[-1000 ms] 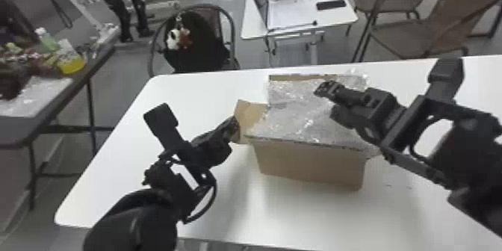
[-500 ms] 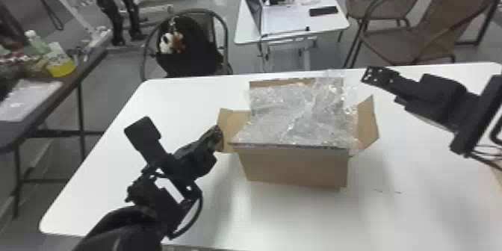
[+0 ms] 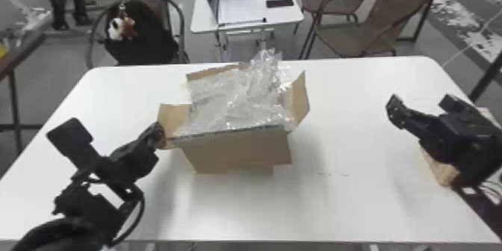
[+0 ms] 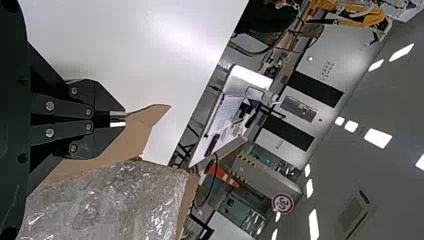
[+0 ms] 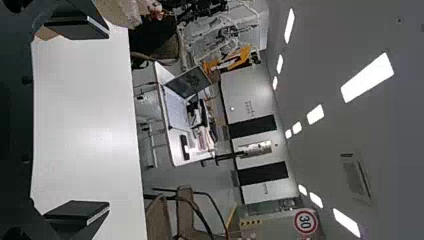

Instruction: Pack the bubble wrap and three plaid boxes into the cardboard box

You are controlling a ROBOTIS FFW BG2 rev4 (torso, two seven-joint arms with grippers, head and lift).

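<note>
Crumpled bubble wrap (image 3: 228,101) lies over the opening of the cardboard box (image 3: 239,153), with a peak standing up at the back right. At the box's left flap is my left gripper (image 3: 160,134). The left wrist view has my left gripper (image 4: 119,120) shut on the flap (image 4: 145,120), beside the bubble wrap (image 4: 110,200). My right gripper (image 3: 422,107) hangs over the table's right part, well apart from the box. In the right wrist view my right gripper (image 5: 108,120) is wide open with nothing between its fingers.
A tan object (image 3: 440,168), partly hidden by the right arm, is at the right side of the white table (image 3: 355,209). The box's right flap (image 3: 300,99) sticks up and outward. Chairs (image 3: 373,22) and a smaller table stand beyond the far edge.
My right gripper has left the bubble wrap and moved right, away from the box. The wrap's right part now stands higher. The head view has turned rightward. My left gripper remains at the flap.
</note>
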